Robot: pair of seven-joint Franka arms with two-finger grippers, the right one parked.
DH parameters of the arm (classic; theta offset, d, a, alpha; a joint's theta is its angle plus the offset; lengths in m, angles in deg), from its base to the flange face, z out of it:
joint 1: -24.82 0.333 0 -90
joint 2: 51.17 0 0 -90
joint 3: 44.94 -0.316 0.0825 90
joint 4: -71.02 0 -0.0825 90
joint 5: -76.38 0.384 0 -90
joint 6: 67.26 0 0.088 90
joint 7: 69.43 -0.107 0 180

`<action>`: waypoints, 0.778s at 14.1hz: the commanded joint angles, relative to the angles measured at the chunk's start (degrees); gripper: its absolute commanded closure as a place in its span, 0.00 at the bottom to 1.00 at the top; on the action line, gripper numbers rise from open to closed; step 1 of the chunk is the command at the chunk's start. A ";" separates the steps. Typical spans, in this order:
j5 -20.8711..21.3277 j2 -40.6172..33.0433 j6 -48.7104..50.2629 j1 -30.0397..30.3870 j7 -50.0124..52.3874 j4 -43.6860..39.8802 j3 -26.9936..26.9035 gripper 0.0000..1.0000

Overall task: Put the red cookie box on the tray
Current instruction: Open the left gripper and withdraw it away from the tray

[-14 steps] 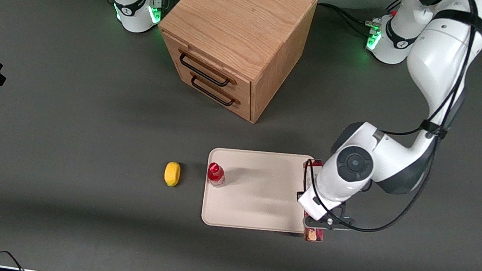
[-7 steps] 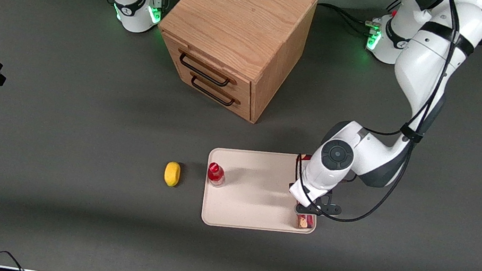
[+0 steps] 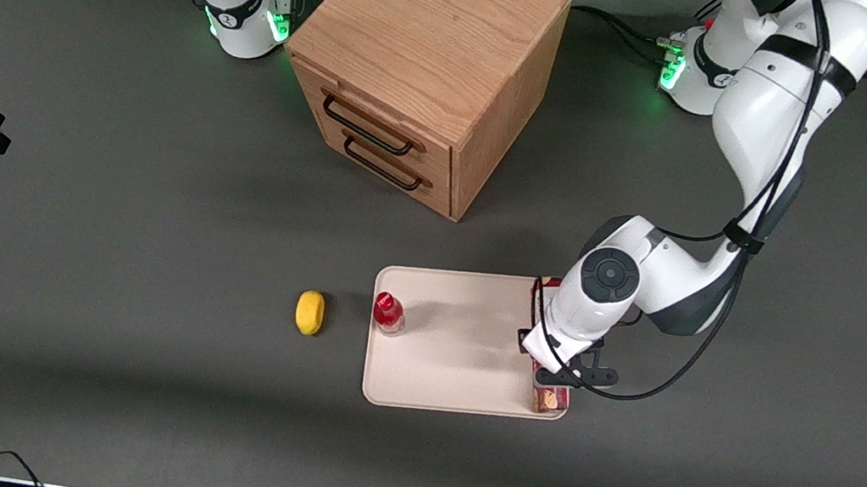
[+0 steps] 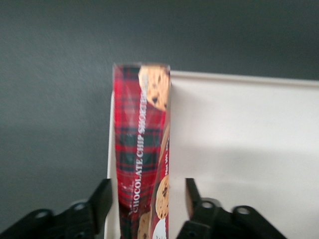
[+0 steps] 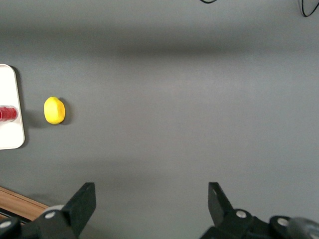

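Starting at the parked arm's end of the table (image 3: pixel 98 245), we see a small yellow lemon-like thing (image 3: pixel 310 312) lying alone on the dark grey surface; it also shows in the right wrist view (image 5: pixel 54 110). Just beside it stands a small bottle with a red cap (image 3: pixel 388 312), upright on the edge of the tray (image 3: pixel 452 349) that faces the lemon. Farther from the front camera than both sits the wooden cabinet (image 3: pixel 426 62), its two dark-handled drawers (image 3: pixel 374 150) turned toward the parked arm's end and the front.

The tray is pale cream-pink with rounded corners, and most of its surface is bare. Along its edge toward the working arm's end lies the red cookie box (image 3: pixel 548 398), running lengthwise with that short side. In the front view the arm's wrist covers most of the box, so we see only its near end and a sliver of its other end. The wrist view shows it better: the box (image 4: pixel 142 149), in red tartan with chocolate-chip cookies printed on it, seems to rest on the tray just inside its rim (image 4: pixel 239 78), with none of its width over the grey table.

The gripper (image 3: pixel 564 375) is right above the box. Its two black fingers (image 4: pixel 102 199) stand spread on either side of the box (image 4: pixel 149 204), with a visible gap on at least one side.
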 commanded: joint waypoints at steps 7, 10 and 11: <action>-18.14 -24.03 23.91 12.59 -24.02 0.30 -3.33 0.00; -18.14 -29.92 32.97 16.39 -33.08 0.30 -5.96 0.00; -18.05 -31.77 35.43 16.74 -34.76 0.47 -7.11 0.00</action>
